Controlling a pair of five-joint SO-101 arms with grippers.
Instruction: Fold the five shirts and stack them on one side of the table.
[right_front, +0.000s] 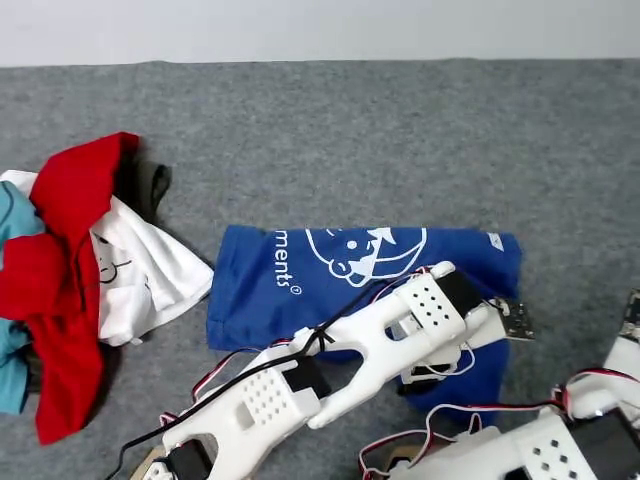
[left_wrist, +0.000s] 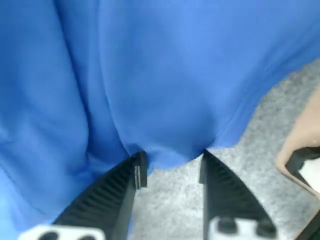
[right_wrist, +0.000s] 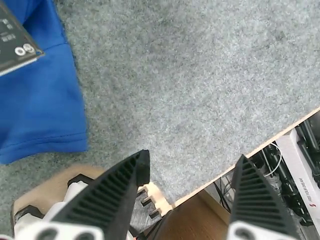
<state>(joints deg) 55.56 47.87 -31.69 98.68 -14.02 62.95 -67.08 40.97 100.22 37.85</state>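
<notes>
A blue shirt (right_front: 300, 285) with a white print lies partly folded in the middle of the grey table. My left arm (right_front: 400, 325) stretches over its near right part. My left gripper (left_wrist: 172, 169) is open at the shirt's hem (left_wrist: 170, 150), one finger (left_wrist: 131, 180) against the cloth and the other on the felt. Several more shirts sit crumpled in a pile at the left: red (right_front: 65, 260), white (right_front: 145, 270), teal (right_front: 8, 215) and a dark one (right_front: 150, 185). My right gripper (right_wrist: 192, 162) hangs open and holds nothing above bare felt, beside the blue shirt's corner (right_wrist: 40, 100).
The table's front edge (right_wrist: 250, 152) runs close under my right gripper, with cables and a box below it. My right arm (right_front: 560, 440) sits at the near right corner. Open grey felt (right_front: 400, 140) spreads across the back and right.
</notes>
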